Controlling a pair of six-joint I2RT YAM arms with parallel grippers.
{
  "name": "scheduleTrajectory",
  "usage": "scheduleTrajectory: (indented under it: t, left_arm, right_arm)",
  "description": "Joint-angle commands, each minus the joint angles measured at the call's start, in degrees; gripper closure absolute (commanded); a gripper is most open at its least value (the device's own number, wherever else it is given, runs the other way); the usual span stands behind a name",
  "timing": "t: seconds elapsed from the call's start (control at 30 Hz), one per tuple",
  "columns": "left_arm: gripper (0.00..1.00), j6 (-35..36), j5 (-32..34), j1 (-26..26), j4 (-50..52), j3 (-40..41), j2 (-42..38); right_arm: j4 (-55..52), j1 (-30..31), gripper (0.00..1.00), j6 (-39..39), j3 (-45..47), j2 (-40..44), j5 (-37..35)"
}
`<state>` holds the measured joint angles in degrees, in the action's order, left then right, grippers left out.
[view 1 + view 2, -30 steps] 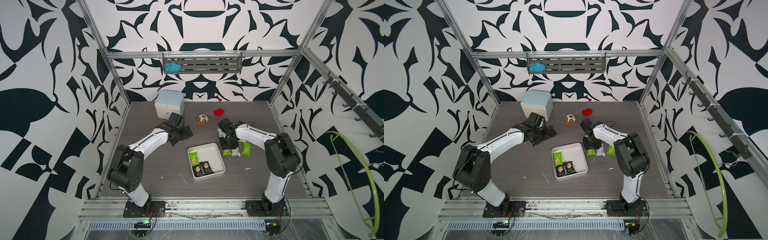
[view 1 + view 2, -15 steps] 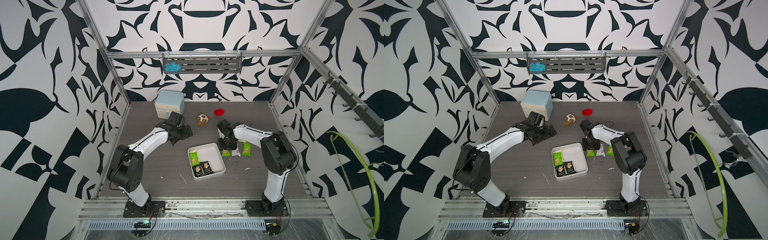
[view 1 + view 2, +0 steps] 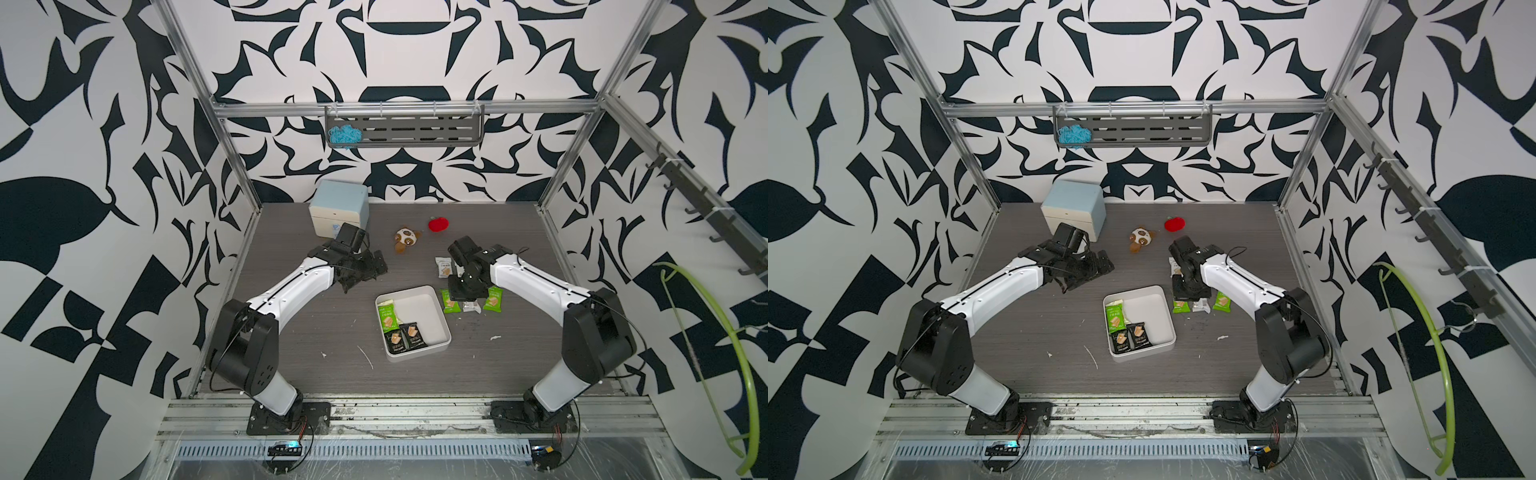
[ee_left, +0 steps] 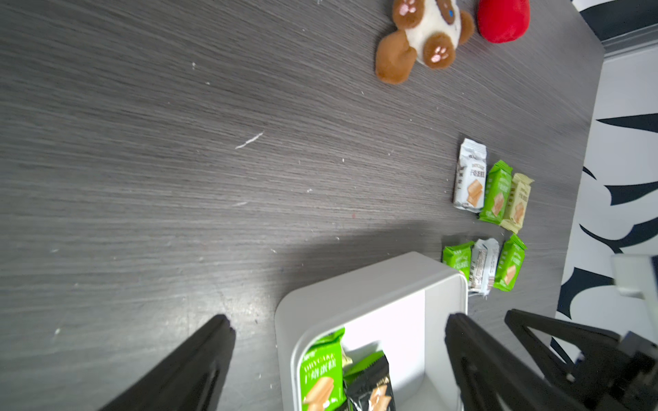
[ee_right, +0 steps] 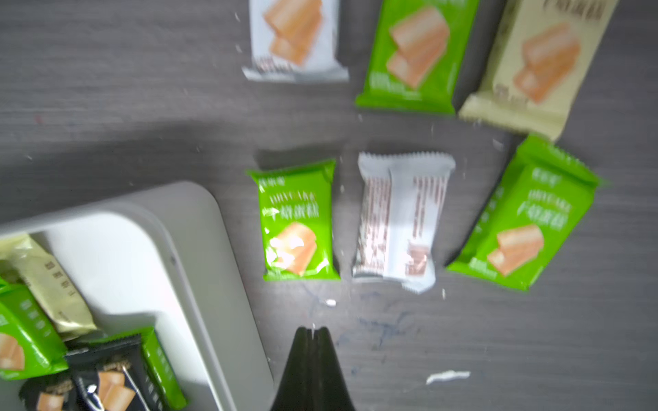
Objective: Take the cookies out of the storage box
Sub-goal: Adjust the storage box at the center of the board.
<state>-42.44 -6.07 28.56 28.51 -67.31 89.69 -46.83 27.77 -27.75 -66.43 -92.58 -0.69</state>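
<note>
Black-and-white patterned walls (image 3: 83,208) and an aluminium frame (image 3: 232,166) enclose a dark grey wood-grain tabletop (image 3: 311,332) flecked with white crumbs and scuffs. Left of the storage box (image 3: 420,309) and behind it, the left gripper (image 3: 365,272) hovers over the table, fingers spread wide and holding nothing. Farther behind the box on that side stands a blue-topped cabinet (image 3: 340,208). On the back rail hangs a grey shelf (image 3: 403,133) with a blue tuft (image 3: 344,136). Straight behind the box lie a brown-and-white plush toy (image 3: 406,239) and a red plush (image 3: 438,224).

The box sits mid-table. Some of the cookies (image 3: 387,321), in green, cream and black packets, lie along its left side. Just right of the box three more lie in a row, green, white, green. Behind them is a second row, white, green, cream. The right gripper (image 5: 312,332) hangs just right of the box, fingers pressed together on nothing. Far right of the box, a hook rail (image 3: 698,208) and a green hose (image 3: 706,353) line the wall.
</note>
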Motion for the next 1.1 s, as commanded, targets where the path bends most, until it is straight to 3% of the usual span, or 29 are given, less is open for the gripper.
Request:
scheduleTrajectory:
  t: [0.0,0.3,0.63,0.87,1.07]
  left_arm:
    - [0.01,-2.30,2.00,1.62,1.70,1.19,-2.64]
    - [0.01,-9.08,10.52,12.07,7.89,-0.24,-3.25]
    - [0.01,-20.79,17.77,21.26,11.45,2.39,-6.79]
    - [0.01,-22.16,19.36,24.37,15.49,-2.90,-3.72]
    - [0.01,-24.95,24.66,30.93,19.63,-7.87,0.21]
  right_arm:
    - [-1.81,-0.15,1.00,-1.13,3.94,3.72,2.47]
    - [3.14,2.46,1.00,-2.36,12.90,7.93,9.06]
    - [7.20,4.31,1.00,-1.41,13.19,7.67,13.50]
    - [10.30,6.79,1.00,-2.15,11.50,5.73,15.55]
    - [13.22,10.01,1.00,-3.20,11.70,4.62,17.32]
